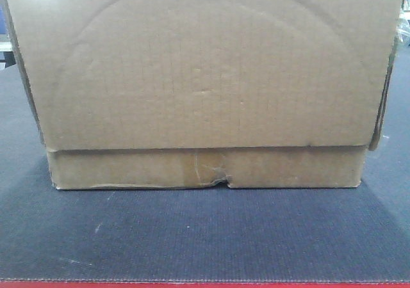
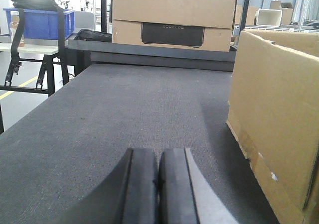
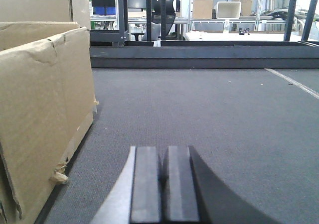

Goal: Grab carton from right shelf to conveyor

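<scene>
The carton (image 1: 205, 77), plain brown cardboard with a faint arc crease and a torn notch at its bottom edge, stands on the conveyor (image 1: 205, 237), a dark grey ribbed belt with a thin red edge strip. It fills most of the front view. My left gripper (image 2: 158, 157) is shut and empty, low over the belt (image 2: 124, 114), with the carton's side (image 2: 274, 114) to its right. My right gripper (image 3: 164, 154) is shut and empty over the belt (image 3: 214, 114), with the carton's other side (image 3: 45, 109) to its left. Neither gripper touches the carton. The right shelf is out of view.
A second cardboard box with a dark label (image 2: 173, 17) stands beyond the belt's far end. A blue plastic bin (image 2: 40, 22) sits on a stand at the left. Dark frames, tables and more boxes (image 3: 202, 7) stand behind the belt.
</scene>
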Available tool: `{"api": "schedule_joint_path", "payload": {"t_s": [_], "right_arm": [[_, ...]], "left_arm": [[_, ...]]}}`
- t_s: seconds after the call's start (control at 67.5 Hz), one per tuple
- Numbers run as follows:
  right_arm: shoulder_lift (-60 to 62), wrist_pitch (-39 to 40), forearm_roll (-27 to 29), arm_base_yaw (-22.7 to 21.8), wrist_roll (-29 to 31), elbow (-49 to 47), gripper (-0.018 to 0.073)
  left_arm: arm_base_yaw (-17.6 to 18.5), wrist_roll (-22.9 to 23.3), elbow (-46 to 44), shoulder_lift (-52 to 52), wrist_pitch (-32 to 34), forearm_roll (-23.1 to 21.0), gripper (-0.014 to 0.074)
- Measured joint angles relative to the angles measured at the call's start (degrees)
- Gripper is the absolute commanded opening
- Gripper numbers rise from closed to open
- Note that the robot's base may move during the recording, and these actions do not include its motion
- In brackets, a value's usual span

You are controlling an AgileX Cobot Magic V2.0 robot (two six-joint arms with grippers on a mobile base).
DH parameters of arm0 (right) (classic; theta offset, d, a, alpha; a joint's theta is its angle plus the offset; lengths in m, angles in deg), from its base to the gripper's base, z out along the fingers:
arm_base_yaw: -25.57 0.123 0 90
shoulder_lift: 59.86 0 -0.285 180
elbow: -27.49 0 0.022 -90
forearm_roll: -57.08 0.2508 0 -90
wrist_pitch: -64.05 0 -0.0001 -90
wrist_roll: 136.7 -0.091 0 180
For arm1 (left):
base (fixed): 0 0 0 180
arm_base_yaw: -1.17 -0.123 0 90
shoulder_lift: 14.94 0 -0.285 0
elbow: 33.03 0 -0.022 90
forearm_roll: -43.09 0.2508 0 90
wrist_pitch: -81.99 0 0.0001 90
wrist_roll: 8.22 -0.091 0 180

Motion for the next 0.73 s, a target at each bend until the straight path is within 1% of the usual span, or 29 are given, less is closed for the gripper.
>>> {"api": "schedule_joint_path", "payload": {"t_s": [0.726], "right_arm": [[0.0, 0.0, 0.0, 0.0, 0.1, 0.0, -0.0069]], "left_arm": [[0.0, 0.0, 0.0, 0.0, 0.0, 0.0, -0.0007]]}}
